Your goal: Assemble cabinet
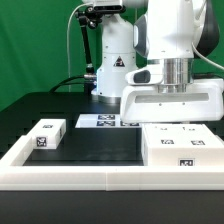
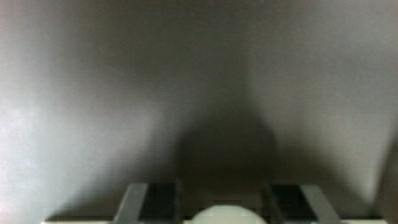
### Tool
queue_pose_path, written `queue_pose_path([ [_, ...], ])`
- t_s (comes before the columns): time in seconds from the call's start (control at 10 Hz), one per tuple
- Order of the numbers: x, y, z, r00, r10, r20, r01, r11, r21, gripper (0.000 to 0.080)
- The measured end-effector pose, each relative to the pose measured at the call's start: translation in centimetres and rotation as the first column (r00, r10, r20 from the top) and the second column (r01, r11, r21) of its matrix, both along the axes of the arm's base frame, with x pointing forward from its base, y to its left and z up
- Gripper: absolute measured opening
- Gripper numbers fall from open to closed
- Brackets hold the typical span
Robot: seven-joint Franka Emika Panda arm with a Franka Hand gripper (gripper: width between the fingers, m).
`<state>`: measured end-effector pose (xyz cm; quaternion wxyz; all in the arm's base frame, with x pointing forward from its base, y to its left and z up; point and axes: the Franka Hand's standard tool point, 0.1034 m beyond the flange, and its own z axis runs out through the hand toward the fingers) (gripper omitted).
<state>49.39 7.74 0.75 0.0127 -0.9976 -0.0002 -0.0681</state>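
At the near edge, white border rail [image 1: 100, 178]. Behind it, on the exterior view's right, cabinet [image 1: 185, 148], gripper [image 1: 171, 115] down at its far side, clasp impossible to tell. On the exterior view's left, small tagged block [image 1: 47, 134] loose, unfitted: assembly seemingly barely begun. Beyond, marker board [image 1: 100, 121].

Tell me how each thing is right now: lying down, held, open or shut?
cabinet: sitting on the table, just in front of the gripper.
small white block: lying loose, apart from the cabinet, untouched.
marker board: lying flat.
border rail: lying along the front.
gripper: low behind the cabinet, something pale between its fingers; gripping or not, cannot tell.
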Motion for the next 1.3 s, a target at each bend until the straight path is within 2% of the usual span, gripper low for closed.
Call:
queue_pose_path([
  [0.2, -0.1, 0.0, 0.6, 1.0, 0.006, -0.016, -0.006, 1.0, 0.0, 0.0215],
  [0.6, 0.2, 0.2, 3.8, 0.999, 0.016, -0.038, -0.016, 1.0, 0.007, 0.0215],
  [0.8, 0.0, 0.2, 3.3, 0.999, 0.017, -0.042, -0.017, 1.0, 0.005, 0.0215],
  [1.1, 0.0, 0.2, 3.2, 0.999, 0.018, -0.043, -0.018, 1.0, 0.005, 0.0215],
  [1.2, 0.0, 0.0, 3.3, 0.999, 0.018, -0.044, -0.017, 1.0, 0.004, 0.0215],
  [1.3, 0.0, 0.4, 4.0, 0.998, 0.016, -0.052, -0.016, 1.0, 0.007, 0.0215],
])
